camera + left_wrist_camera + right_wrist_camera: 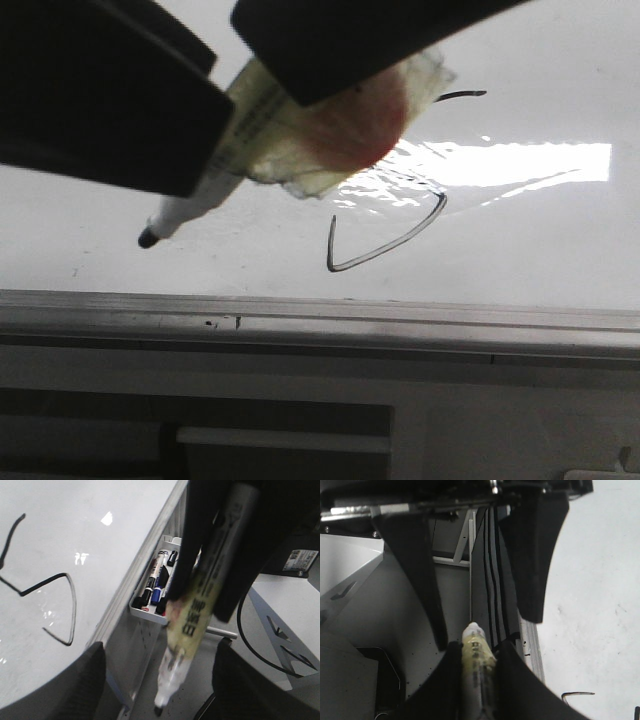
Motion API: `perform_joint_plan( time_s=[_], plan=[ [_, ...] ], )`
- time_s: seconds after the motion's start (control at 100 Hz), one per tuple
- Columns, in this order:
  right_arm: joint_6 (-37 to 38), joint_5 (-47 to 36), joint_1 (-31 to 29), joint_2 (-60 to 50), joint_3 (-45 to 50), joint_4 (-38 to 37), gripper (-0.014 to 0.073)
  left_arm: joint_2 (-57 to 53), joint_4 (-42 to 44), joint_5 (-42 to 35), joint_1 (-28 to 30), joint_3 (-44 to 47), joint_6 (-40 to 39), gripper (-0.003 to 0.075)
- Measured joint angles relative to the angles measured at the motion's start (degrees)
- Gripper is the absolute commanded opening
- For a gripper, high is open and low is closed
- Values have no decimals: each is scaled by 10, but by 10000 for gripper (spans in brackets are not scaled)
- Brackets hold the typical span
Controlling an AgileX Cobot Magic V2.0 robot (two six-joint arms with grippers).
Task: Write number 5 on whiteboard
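The whiteboard [530, 240] carries the number 5 [392, 243] in thin black strokes. Its top bar [462, 95] and pointed lower curve show; the rest is hidden behind the gripper. The strokes also show in the left wrist view [64, 582]. My right gripper [476, 647] is shut on a white marker with yellowed tape [477, 665], black tip [148, 238] pointing down-left, away from the 5. I cannot tell if the tip touches the board. My left gripper [157, 680] is open, its fingers [80, 685] wide apart on either side of the marker's tip end [165, 690].
A grey metal edge rail [320, 310] runs along the board's near side. A small white tray [150, 611] holding several spare markers hangs off the board's edge. A black cable [250, 645] and a white frame lie beyond it.
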Motion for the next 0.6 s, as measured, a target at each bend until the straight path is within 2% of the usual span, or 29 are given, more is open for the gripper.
perform_joint_plan(
  time_s=[0.08,0.15,0.34,0.6],
  plan=[
    [0,-3,1,3,0,4,-64,23,0,-11,-12,-11,0,386],
    [0,-5,1,3,0,5,-64,36,-1,-22,-19,-16,0,309],
    [0,-10,0,4,0,1,-64,57,-5,-16,-24,-19,3,-23],
    [0,-4,0,8,0,4,-59,61,9,-6,-26,-22,30,-20]
  ],
)
